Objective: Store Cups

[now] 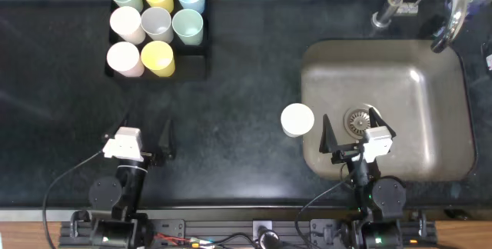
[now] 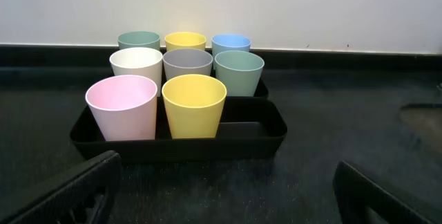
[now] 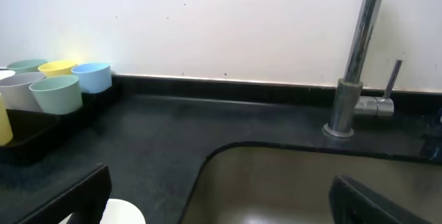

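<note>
A plain white wall [image 2: 311, 6] is backing the dark speckled tabletop [image 1: 246, 72], which is holding a steel sink [image 1: 419, 80] and chrome faucet [image 3: 353, 65].

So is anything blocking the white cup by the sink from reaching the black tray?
Nothing visible. Only bare dark countertop lies between the white plastic cup and the black cup tray, whose nearest corner slot is empty.

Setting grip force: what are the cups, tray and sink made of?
Cups: probably matte plastic; opaque pastel walls, thin even rims.
Tray: likely black plastic; dull sheen, moulded rounded rim.
Sink: looks like brushed stainless steel; grey, soft streaky reflections.
</note>
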You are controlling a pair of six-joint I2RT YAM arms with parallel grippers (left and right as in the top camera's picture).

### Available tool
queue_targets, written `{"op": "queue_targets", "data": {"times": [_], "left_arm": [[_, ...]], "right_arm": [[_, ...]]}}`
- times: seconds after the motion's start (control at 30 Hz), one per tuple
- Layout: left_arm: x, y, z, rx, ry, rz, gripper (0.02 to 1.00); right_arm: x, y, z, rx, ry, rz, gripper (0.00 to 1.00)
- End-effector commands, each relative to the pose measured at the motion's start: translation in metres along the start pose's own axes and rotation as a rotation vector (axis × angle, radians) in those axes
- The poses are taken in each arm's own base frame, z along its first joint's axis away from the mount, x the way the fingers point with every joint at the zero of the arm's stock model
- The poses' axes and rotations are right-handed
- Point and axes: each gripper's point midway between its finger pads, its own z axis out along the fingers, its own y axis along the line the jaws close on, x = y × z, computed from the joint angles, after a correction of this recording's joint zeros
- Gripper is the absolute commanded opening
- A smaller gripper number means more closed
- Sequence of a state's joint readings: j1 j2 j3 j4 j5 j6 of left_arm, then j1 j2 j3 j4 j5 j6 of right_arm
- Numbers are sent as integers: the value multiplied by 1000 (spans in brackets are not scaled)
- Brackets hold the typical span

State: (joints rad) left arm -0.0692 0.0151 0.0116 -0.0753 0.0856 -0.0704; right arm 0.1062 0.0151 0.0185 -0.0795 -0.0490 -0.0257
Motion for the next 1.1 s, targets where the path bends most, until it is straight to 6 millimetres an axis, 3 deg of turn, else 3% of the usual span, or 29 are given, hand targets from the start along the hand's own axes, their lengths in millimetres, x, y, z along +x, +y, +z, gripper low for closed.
{"op": "queue_targets", "data": {"times": [0.03,0.17,0.33,0.57,0.73,0.9,1.1], "left_arm": [[-1,3,-1,-17,-8,18,1000],[-1,4,-1,-17,-8,18,1000],[-1,3,-1,-17,-8,18,1000],[-1,3,-1,-17,-8,18,1000],[-1,4,-1,-17,-8,18,998],[-1,3,-1,-17,-8,18,998],[-1,4,-1,-17,-8,18,1000]], "right_arm": [[-8,2,1,-12,7,12,998],[-38,3,9,-7,66,85,998],[-85,4,26,18,265,167,998],[-101,4,36,69,686,196,998],[-87,6,43,77,923,216,998],[-47,25,33,-41,1183,231,998],[-3,27,15,-28,1448,250,998]]}}
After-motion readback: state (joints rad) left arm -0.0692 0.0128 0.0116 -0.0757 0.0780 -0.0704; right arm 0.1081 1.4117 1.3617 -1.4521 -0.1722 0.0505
